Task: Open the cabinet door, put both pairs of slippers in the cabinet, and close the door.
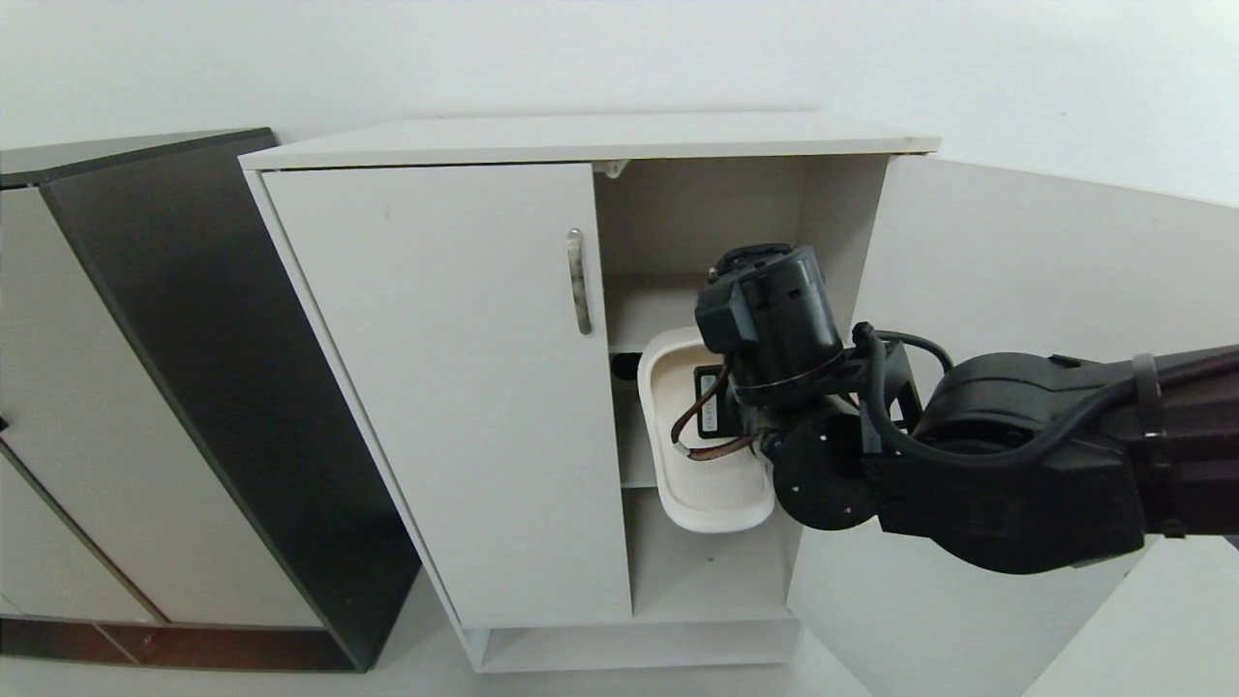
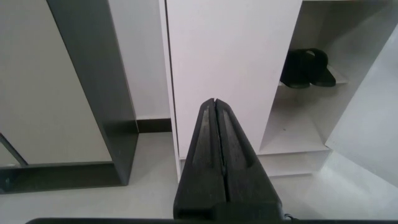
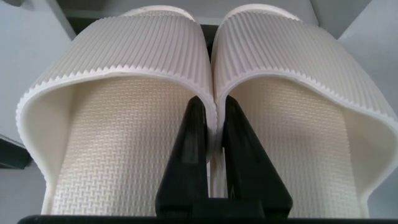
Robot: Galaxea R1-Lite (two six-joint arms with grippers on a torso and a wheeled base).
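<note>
The white cabinet (image 1: 445,387) has its left door shut and its right door (image 1: 1016,310) swung open. My right gripper (image 3: 214,107) is shut on the inner edges of a pair of cream slippers (image 3: 124,124) held side by side. In the head view these cream slippers (image 1: 711,489) hang in the open right half, at about the height of the middle shelf. A pair of black slippers (image 2: 308,68) lies on a shelf inside the cabinet. My left gripper (image 2: 214,106) is shut and empty, low in front of the shut left door (image 2: 224,50).
A dark-sided cabinet (image 1: 194,387) stands close on the left of the white one. The shut door's metal handle (image 1: 578,281) is beside the opening. The bottom compartment (image 1: 707,571) under the cream slippers is bare. Pale floor (image 2: 149,149) runs in front.
</note>
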